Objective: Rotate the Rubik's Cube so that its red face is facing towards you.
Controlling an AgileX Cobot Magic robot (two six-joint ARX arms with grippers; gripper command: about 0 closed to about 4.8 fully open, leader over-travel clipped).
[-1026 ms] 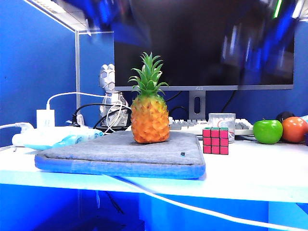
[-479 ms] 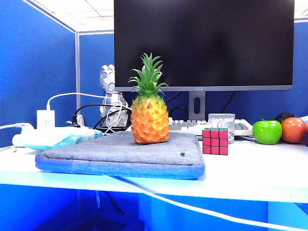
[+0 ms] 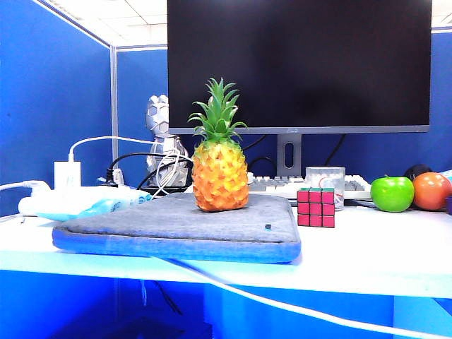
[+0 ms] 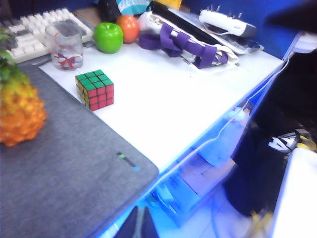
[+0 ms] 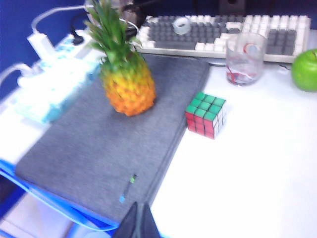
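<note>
One Rubik's Cube (image 3: 316, 207), one pineapple (image 3: 219, 164), one green apple (image 3: 393, 193), one glass (image 3: 325, 182), two shut tools (image 4: 137, 224) (image 5: 137, 221).

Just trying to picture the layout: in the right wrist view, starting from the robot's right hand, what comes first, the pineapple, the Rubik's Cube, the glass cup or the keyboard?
From the shut right hand, held over the front edge:
1. Pineapple, on the grey mat, and Rubik's Cube, on the white table beside the mat: too close to call.
2. Glass cup, behind the cube.
3. Keyboard, along the back.
</note>
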